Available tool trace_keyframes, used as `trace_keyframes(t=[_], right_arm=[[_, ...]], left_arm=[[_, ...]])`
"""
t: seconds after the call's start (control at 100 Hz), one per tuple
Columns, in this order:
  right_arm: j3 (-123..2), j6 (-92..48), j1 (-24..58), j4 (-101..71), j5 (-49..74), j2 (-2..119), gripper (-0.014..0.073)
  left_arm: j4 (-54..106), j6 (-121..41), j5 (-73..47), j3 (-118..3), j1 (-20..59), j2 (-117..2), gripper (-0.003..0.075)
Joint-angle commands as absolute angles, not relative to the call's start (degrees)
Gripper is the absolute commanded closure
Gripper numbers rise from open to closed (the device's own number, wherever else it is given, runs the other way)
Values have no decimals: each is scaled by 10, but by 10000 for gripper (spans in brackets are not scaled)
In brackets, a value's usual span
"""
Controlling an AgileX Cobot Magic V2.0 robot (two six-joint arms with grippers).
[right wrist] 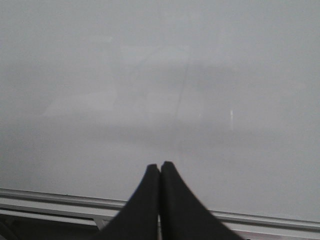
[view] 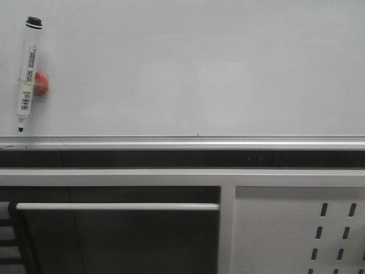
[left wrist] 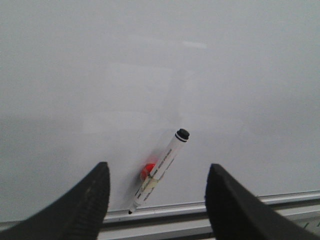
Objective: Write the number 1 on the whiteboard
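Note:
The whiteboard fills the upper part of the front view, its surface blank; no number 1 shows on it. A white marker pen with a black end cap hangs upright at the board's far left, held by a red clip, tip down near the silver rail. In the left wrist view the marker pen and red clip lie ahead of my left gripper, which is open and apart from them. My right gripper is shut on nothing, facing bare whiteboard. Neither gripper shows in the front view.
Below the rail runs a dark gap, then a grey metal frame with a horizontal bar. A perforated grey panel sits at the lower right.

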State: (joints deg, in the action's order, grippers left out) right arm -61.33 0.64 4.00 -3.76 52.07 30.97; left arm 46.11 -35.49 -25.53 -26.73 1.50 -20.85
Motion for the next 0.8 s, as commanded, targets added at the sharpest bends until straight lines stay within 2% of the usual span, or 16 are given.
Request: trace_keyframes(t=[0.0, 0.17, 0.35, 0.48, 0.79], right_arm=[[-628, 0, 42, -40, 486, 320, 656], [-628, 0, 42, -43, 494, 320, 656], [-628, 0, 42, -52, 509, 320, 656], [-628, 0, 42, -58, 516, 320, 656], [-628, 0, 42, -59, 540, 320, 656]], left_arm=[[492, -359, -218, -264, 19, -213, 265], [550, -425, -205, -227, 19, -213, 267], [658, -597, -201, -196, 19, -213, 273], [705, -698, -199, -178, 19, -213, 306], [793, -764, -178, -154, 19, -221, 311]])
